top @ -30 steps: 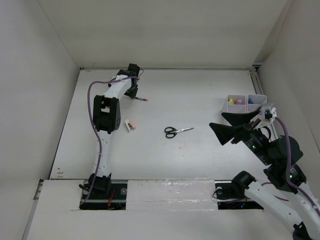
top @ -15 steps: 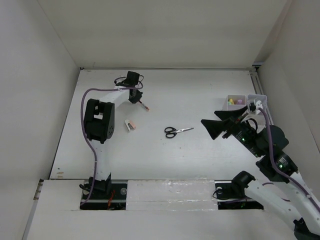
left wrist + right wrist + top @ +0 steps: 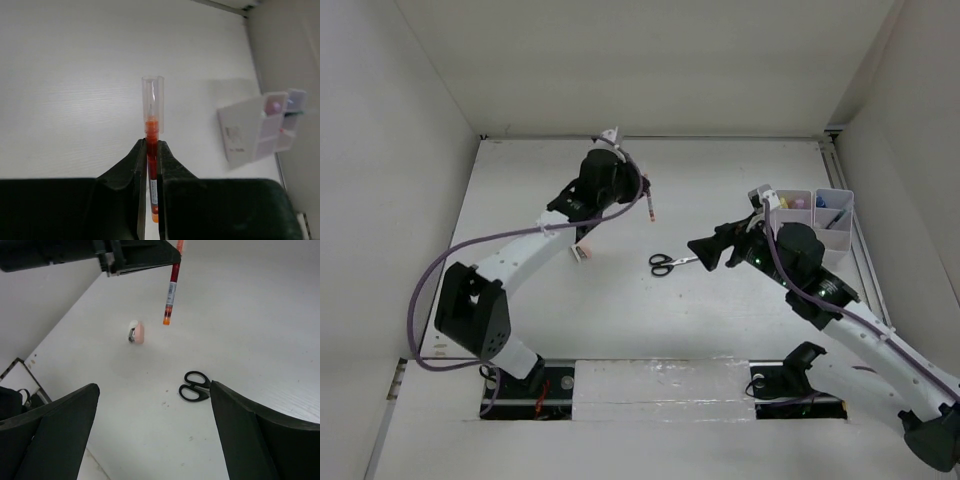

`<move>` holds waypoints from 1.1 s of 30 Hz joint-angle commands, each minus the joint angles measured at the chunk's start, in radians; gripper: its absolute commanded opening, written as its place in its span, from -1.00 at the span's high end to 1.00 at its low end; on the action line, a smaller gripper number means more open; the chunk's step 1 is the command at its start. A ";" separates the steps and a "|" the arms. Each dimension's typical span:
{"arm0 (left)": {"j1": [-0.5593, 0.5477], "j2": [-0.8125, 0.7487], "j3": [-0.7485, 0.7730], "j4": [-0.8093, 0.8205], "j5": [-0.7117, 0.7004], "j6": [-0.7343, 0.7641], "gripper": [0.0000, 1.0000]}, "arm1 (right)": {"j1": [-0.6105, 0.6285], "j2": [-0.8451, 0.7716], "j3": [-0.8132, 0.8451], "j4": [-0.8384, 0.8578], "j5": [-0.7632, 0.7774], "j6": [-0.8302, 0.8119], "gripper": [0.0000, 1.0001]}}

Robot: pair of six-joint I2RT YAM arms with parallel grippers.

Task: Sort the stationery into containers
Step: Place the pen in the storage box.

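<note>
Two arms reach over the white surface (image 3: 720,170), and only one of them holds anything. The left end effector (image 3: 151,146) is pinched narrow on the thin red pen (image 3: 152,127). Its fingers clamp the red barrel near the middle. The clear cap juts out beyond the fingertips and the orange end sits back between them. In the right wrist view the pen hangs in the air, clear of the surface and close to upright, orange end lowest.

The right end effector (image 3: 712,243) stands wide and holds nothing. It hovers just beside the blade tips of the black-handled scissors (image 3: 676,263). The scissors lie flat near the middle of the surface, handles toward the left arm. From the right wrist they show between the two spread fingers, touching neither.

The small pink eraser (image 3: 581,251) lies on the surface to the left of the scissors, just beside the left arm's forearm in the top view. It is well apart from both end effectors.

The white containers (image 3: 832,212) sit side by side at the far right of the surface, behind the right arm. That arm hides part of them from above. In the left wrist view a pink round top shows in one compartment; the other contents are too small to tell.
</note>
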 commanded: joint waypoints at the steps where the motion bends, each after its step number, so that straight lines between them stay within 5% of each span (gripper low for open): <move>1: -0.099 -0.125 -0.056 0.116 0.034 0.139 1.00 | -0.001 0.018 0.011 0.140 -0.068 -0.028 -0.95; 9: -0.131 -0.325 -0.234 0.239 0.183 0.196 1.00 | -0.023 -0.048 0.011 0.169 0.024 0.102 -0.95; 17: -0.131 -0.484 -0.378 0.393 0.419 0.226 1.00 | -0.032 0.024 -0.029 0.369 0.055 0.227 -0.86; 33: -0.131 -0.463 -0.360 0.405 0.531 0.226 1.00 | -0.032 0.193 -0.015 0.635 -0.137 0.284 -0.81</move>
